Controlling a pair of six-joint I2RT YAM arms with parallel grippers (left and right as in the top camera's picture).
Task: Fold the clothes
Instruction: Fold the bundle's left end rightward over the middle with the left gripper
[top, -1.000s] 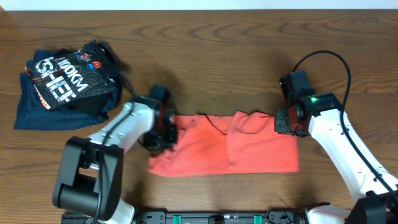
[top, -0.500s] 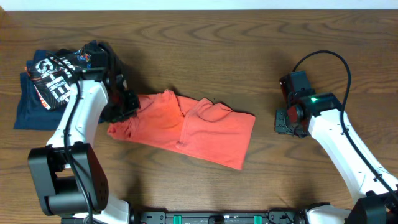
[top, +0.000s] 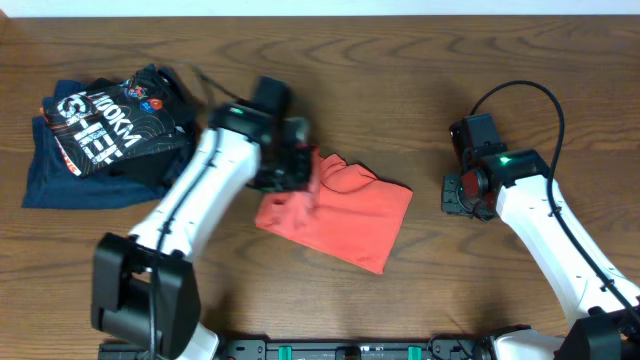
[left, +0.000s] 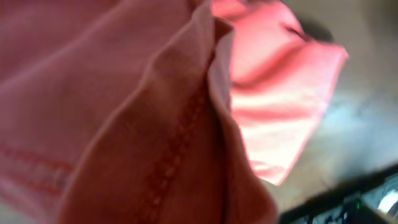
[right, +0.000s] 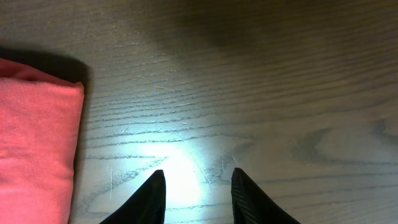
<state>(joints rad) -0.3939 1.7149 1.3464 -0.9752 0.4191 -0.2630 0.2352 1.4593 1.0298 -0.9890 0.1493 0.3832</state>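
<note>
The clothes (top: 350, 215), a coral-red shirt, lie bunched in the middle of the table, with the left edge lifted and doubled over toward the right. My left gripper (top: 297, 172) is shut on that lifted edge. In the left wrist view, red fabric with a stitched hem (left: 124, 124) fills the frame and hides the fingers. My right gripper (top: 462, 192) hovers just right of the shirt. It is open, with only bare wood between its dark fingertips (right: 152, 193). The shirt's folded right edge (right: 31, 137) shows at the left of the right wrist view.
A pile of navy and black garments with white lettering (top: 100, 135) lies at the far left of the wooden table (top: 400, 90). The right arm's black cable (top: 520, 95) loops above its wrist. The base rail (top: 360, 350) runs along the front edge.
My left gripper swung left with the shirt's edge, then carried it right over the rest. The shirt has shifted and is now narrower. The right arm has not moved.
</note>
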